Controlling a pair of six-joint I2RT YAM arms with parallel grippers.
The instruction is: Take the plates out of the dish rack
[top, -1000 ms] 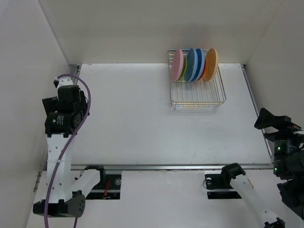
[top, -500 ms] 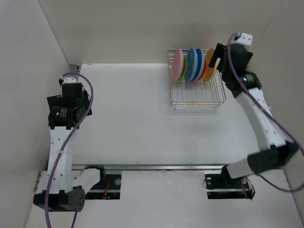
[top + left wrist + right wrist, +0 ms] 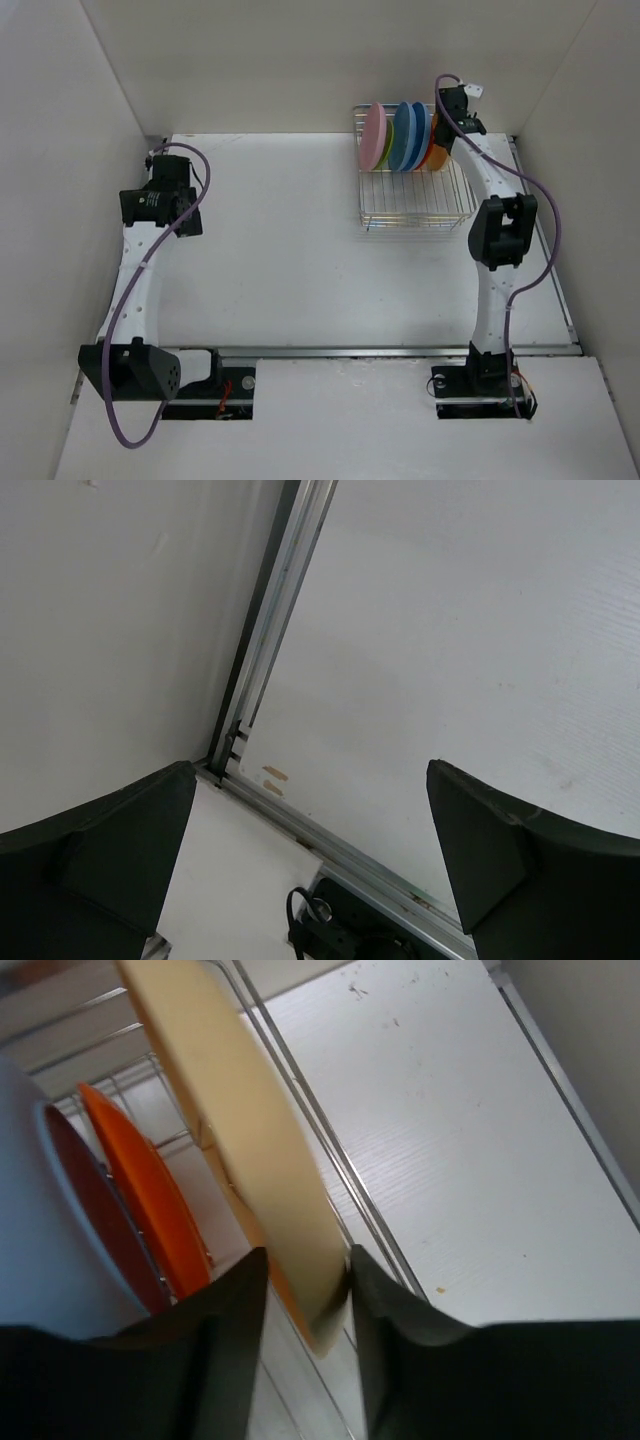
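The silver wire dish rack (image 3: 415, 205) stands at the back right of the table with several plates on edge in its far end: pink (image 3: 374, 137), lime green (image 3: 388, 152), blue (image 3: 405, 135) and, rightmost, pale yellow-orange (image 3: 440, 155). My right gripper (image 3: 447, 125) reaches down over that last plate. In the right wrist view its fingers (image 3: 308, 1260) press both faces of the pale yellow-orange plate (image 3: 240, 1130), which stands in the rack beside a red-orange plate (image 3: 150, 1200). My left gripper (image 3: 165, 210) hangs open at the table's left side, empty (image 3: 310, 780).
The rack's near half (image 3: 415, 215) holds no plates. A metal rail (image 3: 270, 660) runs along the table's left edge by the white side wall. The back wall rises right behind the rack, and the right wall stands close to it.
The right arm swung from the near right corner to the rack, and its jaws closed onto the pale yellow-orange plate. The left arm drifted a little lower by the left wall, still open.
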